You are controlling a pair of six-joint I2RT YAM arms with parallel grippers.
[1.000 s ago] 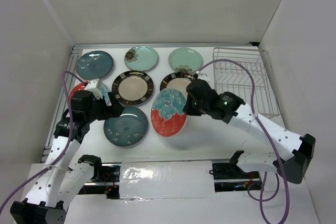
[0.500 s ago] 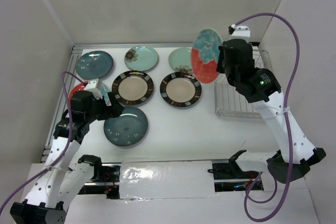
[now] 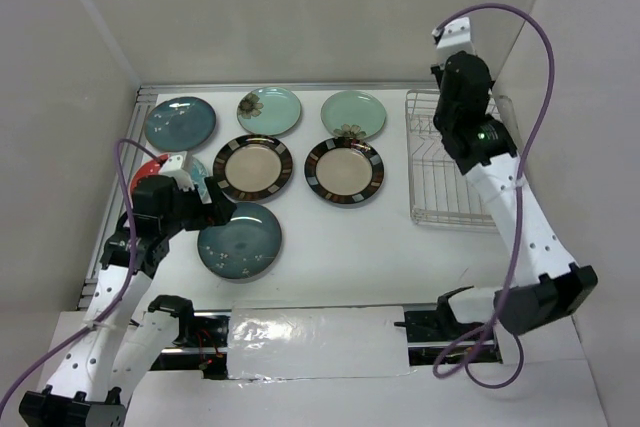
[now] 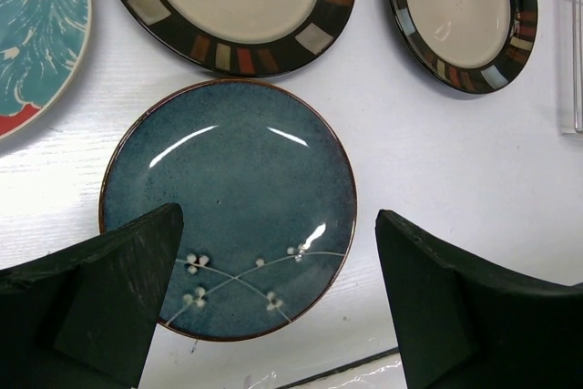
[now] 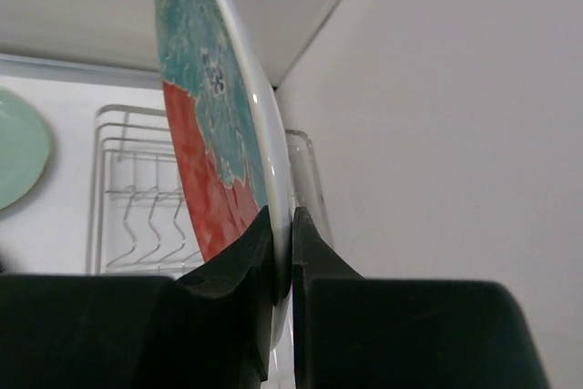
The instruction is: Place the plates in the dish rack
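Nearby, the left tool [image 4: 278, 316] hangs spread wide over a teal plate [image 4: 228, 207], well left of the rack [image 3: 450, 185]. Other plates [image 3: 252, 167] lie flat on the worktop [image 3: 350, 242], also left of the rack. Farther back, the right tool [image 5: 282, 257] is clenched on a red plate's [image 5: 205, 170] rim, holding it on edge above the rack.

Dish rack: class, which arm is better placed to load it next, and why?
Right: the right hand grips the red-and-teal plate on edge over the dish rack. The left hand hangs open above a dark teal plate, across the table.
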